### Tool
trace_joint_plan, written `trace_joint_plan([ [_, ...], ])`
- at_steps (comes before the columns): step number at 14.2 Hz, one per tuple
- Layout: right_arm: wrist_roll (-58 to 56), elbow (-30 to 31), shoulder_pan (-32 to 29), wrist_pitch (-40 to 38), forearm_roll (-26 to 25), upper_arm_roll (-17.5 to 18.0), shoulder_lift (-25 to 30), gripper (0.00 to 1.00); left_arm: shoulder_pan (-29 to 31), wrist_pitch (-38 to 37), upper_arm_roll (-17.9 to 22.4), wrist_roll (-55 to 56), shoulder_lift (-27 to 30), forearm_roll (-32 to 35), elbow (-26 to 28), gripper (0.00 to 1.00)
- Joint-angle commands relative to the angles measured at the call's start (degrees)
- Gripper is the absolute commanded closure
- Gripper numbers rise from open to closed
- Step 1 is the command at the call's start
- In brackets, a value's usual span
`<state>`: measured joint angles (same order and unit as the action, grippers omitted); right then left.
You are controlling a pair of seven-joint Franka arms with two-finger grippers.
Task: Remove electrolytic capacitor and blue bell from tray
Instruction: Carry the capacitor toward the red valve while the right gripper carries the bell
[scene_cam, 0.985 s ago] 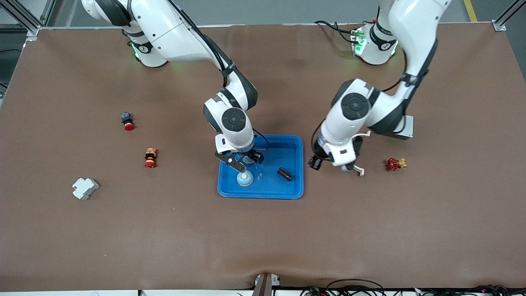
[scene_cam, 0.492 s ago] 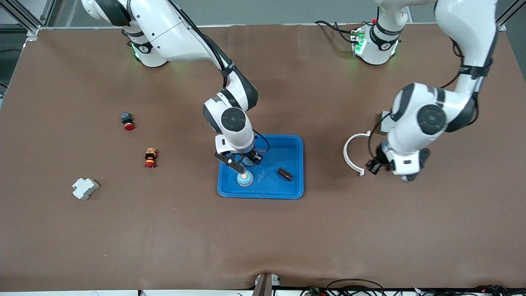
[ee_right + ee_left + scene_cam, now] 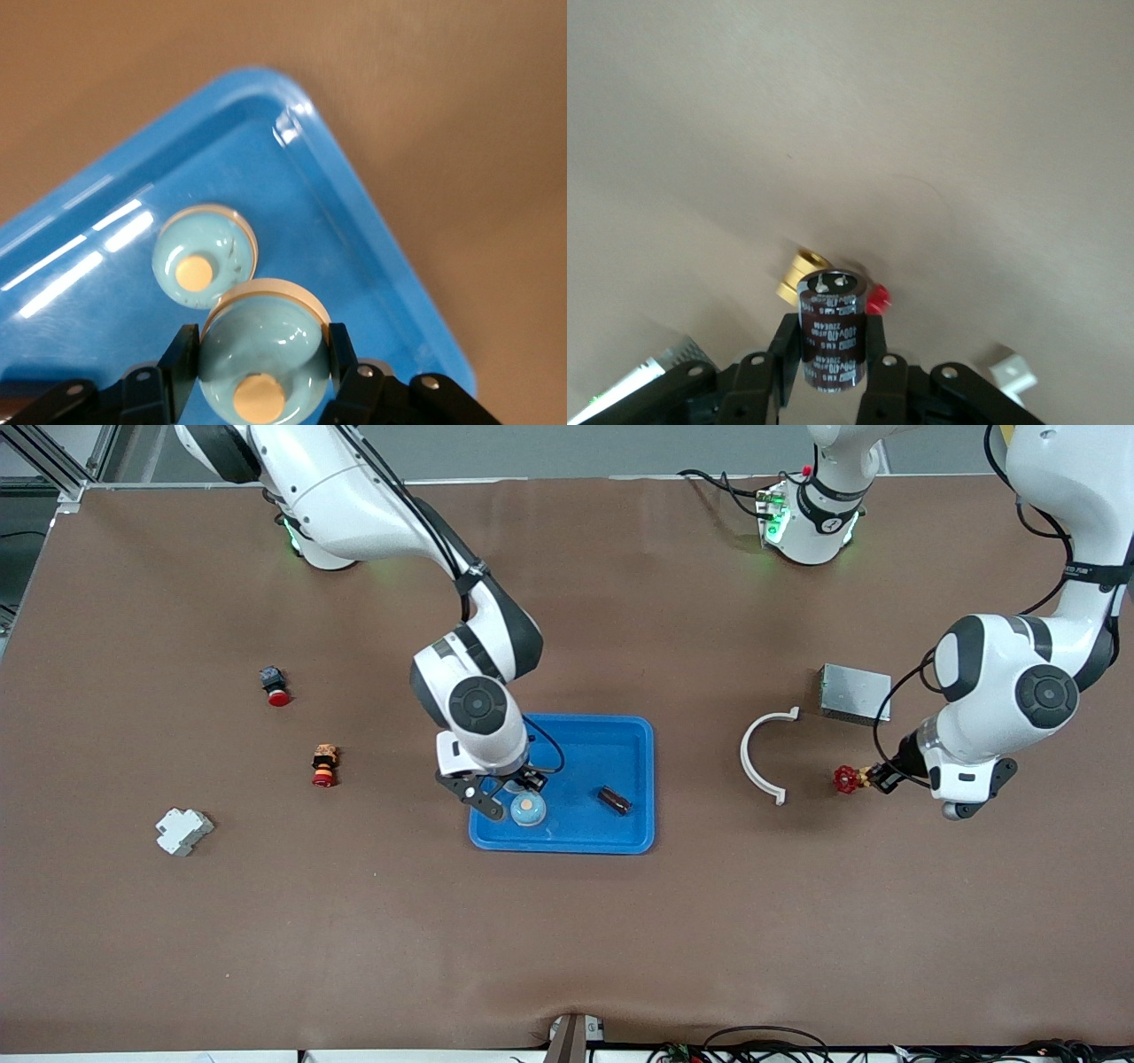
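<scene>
My right gripper [image 3: 505, 788] is shut on a light blue bell [image 3: 261, 354] with a cream button, low over the blue tray [image 3: 633, 735] at the corner toward the right arm's end. A second bell [image 3: 528, 809] rests in the tray just beside it. A dark capacitor [image 3: 613, 800] lies on its side in the tray toward the left arm's end. My left gripper [image 3: 890, 772] is shut on another dark brown capacitor [image 3: 830, 332], held on its side over the table right by a red-and-gold valve [image 3: 846, 779].
A white curved clip [image 3: 753, 762] and a metal box [image 3: 855, 693] lie between the tray and the left arm. Toward the right arm's end sit a red push button [image 3: 275, 688], an orange-and-red part [image 3: 324, 766] and a white block [image 3: 183, 831].
The left arm swung from beside the tray out toward its own end of the table, carrying its capacitor over the valve. The right gripper closed on a bell and shifted slightly.
</scene>
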<state>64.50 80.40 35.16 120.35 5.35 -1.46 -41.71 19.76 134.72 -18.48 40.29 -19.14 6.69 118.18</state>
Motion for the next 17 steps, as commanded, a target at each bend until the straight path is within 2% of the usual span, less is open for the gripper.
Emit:
trace_joint_plan([
  [1,-11.28,0.19,-5.51,-4.93,4.57,0.58,4.16,1.00,2.56,2.04,-0.33,-5.12,-3.25,2.09,-1.36,1.00],
  [3,-19.46,0.37,-9.82,-10.11,4.84,0.58,6.63,1.00,5.63,3.52,-0.24,-5.22,-6.50,9.36,-3.03,1.00],
  [5,-26.67,1.50,-13.52,-13.38,4.76,0.40,9.00,1.00,5.82,6.33,-0.24,-4.87,-9.75,10.54,-4.35,1.00],
  [7,-35.28,5.36,-16.16,-13.04,3.71,-0.21,11.81,1.00,5.91,6.44,-0.24,-4.70,-13.10,10.54,-7.42,1.00],
  [8,-39.24,7.12,-17.91,-12.95,2.75,-0.47,13.04,1.00,5.91,6.35,-0.24,-4.78,-13.81,10.54,-8.04,0.95],
  [9,-42.67,8.27,-19.49,-12.86,1.08,-0.47,13.84,1.00,5.65,6.35,-0.24,-4.70,-14.16,10.54,-8.40,0.73],
  [10,-44.62,9.41,-20.47,-12.78,-0.50,-0.47,14.63,1.00,5.47,6.26,-0.24,-4.70,-14.08,10.54,-8.49,0.29],
  [11,-46.38,10.81,-21.43,-12.08,-1.30,-0.47,15.33,1.00,5.64,6.09,-0.24,-4.70,-13.82,10.63,-8.75,0.00],
  [13,-51.47,16.16,-24.07,-7.97,-1.31,-0.47,17.61,1.00,5.38,4.43,-0.59,-4.52,-11.98,10.63,-8.67,0.00],
  [15,-56.21,22.58,-26.27,-2.34,-1.39,-0.47,19.81,1.00,5.47,-0.31,-1.56,-4.43,-9.35,10.19,-9.45,0.00],
  [17,-60.44,28.29,-28.47,3.02,-1.40,-0.47,21.40,1.00,5.47,-5.76,-5.15,-0.25,-7.84,9.84,-11.29,0.00],
])
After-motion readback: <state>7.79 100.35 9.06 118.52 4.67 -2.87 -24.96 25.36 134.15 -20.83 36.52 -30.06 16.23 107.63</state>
